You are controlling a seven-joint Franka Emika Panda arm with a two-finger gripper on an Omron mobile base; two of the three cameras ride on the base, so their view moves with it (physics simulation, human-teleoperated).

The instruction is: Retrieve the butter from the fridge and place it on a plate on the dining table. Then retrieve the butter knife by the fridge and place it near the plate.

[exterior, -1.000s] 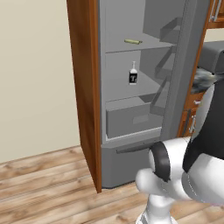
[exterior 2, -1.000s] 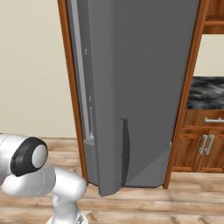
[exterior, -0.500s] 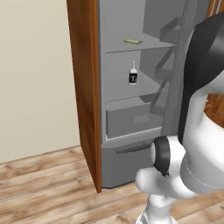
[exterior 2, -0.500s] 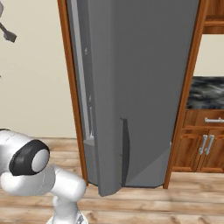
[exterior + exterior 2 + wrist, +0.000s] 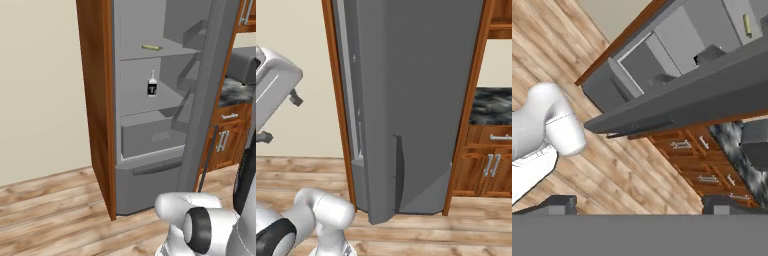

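- the gripper (image 5: 637, 202) is up high, its 2 fingers spread wide, holding nothing.
- the fridge (image 5: 200, 100) door stands open.
- the butter (image 5: 152, 47) lies on the top shelf, above the small white bottle (image 5: 152, 84).
- step 1: i think the arm must reach in and pinch it.

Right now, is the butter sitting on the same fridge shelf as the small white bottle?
No: in the left base view the butter lies on the shelf above the one holding the white bottle.

The butter (image 5: 152, 48) lies on the fridge (image 5: 150, 165)'s upper shelf; a small white bottle (image 5: 152, 85) stands one shelf below
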